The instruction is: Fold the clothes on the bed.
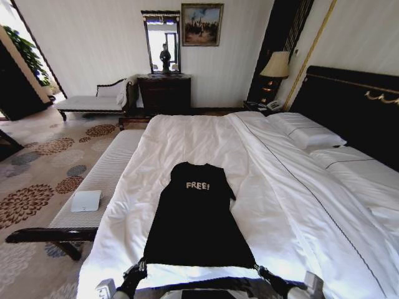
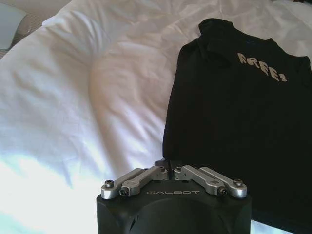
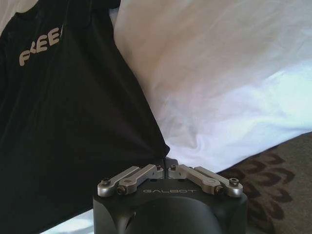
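Left gripper (image 2: 168, 165) clenched on T-shirt (image 1: 196, 215) hem corner, right gripper (image 3: 165, 162) likewise, at bed (image 1: 187, 134) near edge. Shirt flat on white duvet (image 1: 274, 205), mid-bed. Bench (image 1: 93, 180) along left edge; pillows (image 1: 305, 134), headboard (image 1: 349, 103) right; dresser (image 1: 164, 93) at far wall.

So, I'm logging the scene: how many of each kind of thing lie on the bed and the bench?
Black T-shirt on the bed: 1
White pillows by the headboard: 2
White flat item on the bench: 1
Total: 4
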### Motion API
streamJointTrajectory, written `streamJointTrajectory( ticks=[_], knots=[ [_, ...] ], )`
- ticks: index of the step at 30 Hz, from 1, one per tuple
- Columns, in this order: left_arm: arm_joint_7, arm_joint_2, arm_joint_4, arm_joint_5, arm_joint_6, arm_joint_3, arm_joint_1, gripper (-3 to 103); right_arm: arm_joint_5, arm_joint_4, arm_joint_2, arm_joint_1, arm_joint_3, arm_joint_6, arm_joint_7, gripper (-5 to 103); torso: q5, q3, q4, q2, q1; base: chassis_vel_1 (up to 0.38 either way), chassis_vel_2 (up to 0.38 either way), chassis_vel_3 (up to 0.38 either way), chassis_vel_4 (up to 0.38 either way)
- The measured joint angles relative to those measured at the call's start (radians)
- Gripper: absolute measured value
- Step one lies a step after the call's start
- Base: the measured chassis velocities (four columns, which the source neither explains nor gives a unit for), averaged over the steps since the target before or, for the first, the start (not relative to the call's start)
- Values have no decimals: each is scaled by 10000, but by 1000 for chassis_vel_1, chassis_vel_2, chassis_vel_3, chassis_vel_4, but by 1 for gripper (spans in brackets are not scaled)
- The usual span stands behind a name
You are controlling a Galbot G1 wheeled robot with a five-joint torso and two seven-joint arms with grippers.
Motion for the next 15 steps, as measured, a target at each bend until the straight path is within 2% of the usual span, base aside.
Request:
streamJointTrajectory(
  ticks=[8, 15],
  knots=[
    [246, -20, -87, -5, -170, -664, 827, 1, -518, 283, 44, -361, -437, -306, 223, 0, 0, 0, 1, 0, 0, 0, 0, 0, 0],
    [260, -107, -1, 162, -334, -568, 1136, 1, -775, 141, 79, -436, -574, -369, 260, 0, 1, 0, 2, 0, -1, 0, 0, 0, 0]
  ],
)
